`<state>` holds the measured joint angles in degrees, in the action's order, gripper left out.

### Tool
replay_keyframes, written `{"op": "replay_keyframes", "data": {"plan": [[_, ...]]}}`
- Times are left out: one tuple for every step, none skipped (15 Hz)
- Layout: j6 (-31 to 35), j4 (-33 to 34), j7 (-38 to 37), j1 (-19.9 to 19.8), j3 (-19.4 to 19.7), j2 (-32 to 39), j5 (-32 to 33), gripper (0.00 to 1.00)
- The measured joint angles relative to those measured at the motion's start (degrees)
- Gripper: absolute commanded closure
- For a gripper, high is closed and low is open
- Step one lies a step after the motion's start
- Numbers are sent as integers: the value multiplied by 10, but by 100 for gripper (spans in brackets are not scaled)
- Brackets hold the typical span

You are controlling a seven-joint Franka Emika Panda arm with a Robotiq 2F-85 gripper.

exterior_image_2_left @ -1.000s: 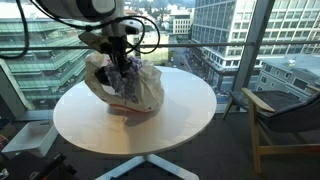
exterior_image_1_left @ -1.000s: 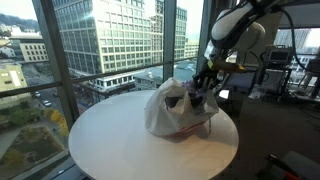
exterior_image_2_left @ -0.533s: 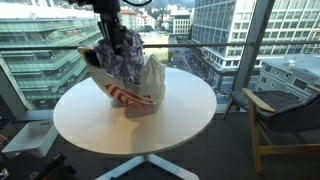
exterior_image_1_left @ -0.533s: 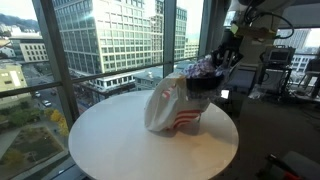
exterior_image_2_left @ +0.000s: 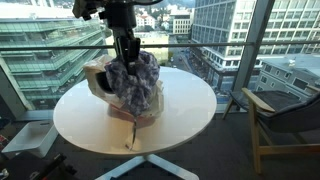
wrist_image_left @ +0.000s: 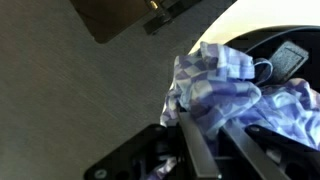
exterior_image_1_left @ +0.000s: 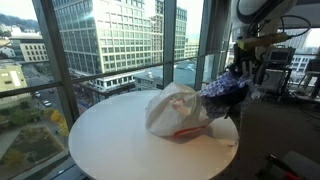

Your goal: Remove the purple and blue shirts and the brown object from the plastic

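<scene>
"One purple-blue shirt (exterior_image_1_left: 225, 92) hangs from the gripper (exterior_image_1_left: 238, 70), jaws pinched tight on it."
"And the plastic bag (exterior_image_1_left: 172, 108)?"
"On the table (exterior_image_1_left: 105, 145), below and beside the shirt, which hangs toward the table's edge."

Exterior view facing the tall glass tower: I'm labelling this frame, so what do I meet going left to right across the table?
The table, its bare left part → the plastic → purple-blue cloth, hanging from the shut gripper above it.
</scene>
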<state>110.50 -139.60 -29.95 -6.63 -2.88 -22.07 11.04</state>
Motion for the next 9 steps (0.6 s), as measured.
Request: {"op": "replay_keyframes", "data": {"plan": [[0, 4, -21, -10, 0, 3, 24, 87], [0, 9, -41, -21, 1, 5, 44, 87], [0, 16, -59, -33, 2, 5, 61, 87], [0, 23, -77, -43, 5, 4, 74, 87], [0, 31, -95, -51, 7, 3, 82, 87], [0, 39, -112, -59, 10, 2, 88, 87], [0, 47, -128, -65, 12, -1, 94, 87], [2, 54, -142, -69, 13, -3, 105, 87], [5, 59, -156, -71, 13, -5, 117, 87]]}}
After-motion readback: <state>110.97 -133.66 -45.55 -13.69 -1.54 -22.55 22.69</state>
